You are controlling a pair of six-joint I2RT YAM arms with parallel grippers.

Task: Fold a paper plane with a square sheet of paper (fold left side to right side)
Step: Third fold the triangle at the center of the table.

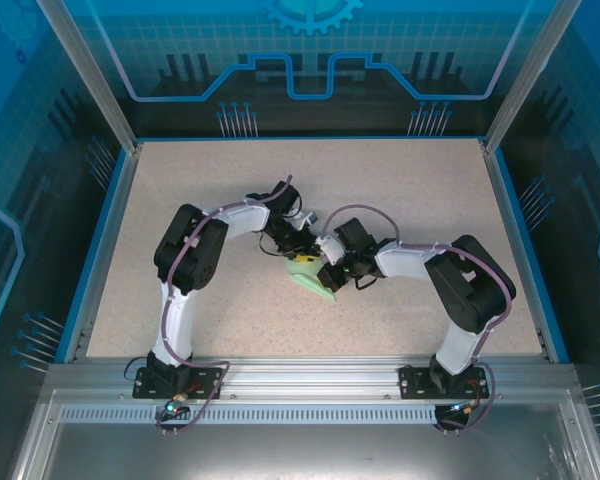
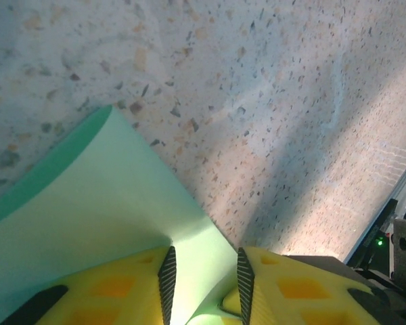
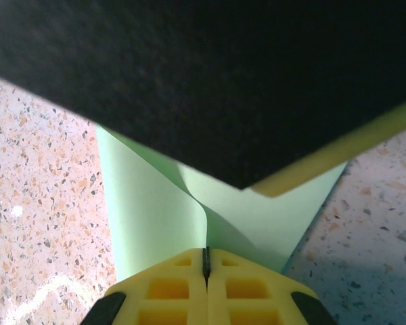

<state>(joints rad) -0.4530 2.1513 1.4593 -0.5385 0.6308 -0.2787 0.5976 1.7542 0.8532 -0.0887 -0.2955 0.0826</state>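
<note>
Square sheet of paper [image 1: 311,274] lies mid table [image 1: 410,190], between my claws. My right claw [image 3: 205,257] closed, pinches raised paper ridge. My left claw [image 2: 204,267] partly open, paper edge loose in gap. Paper light, floppy, creases easily: hold near edge, gently.

Top camera high above the sheet of paper [image 1: 308,275], whole table [image 1: 410,190] in frame — both wrist cameras close over that sheet, common to all three.
</note>
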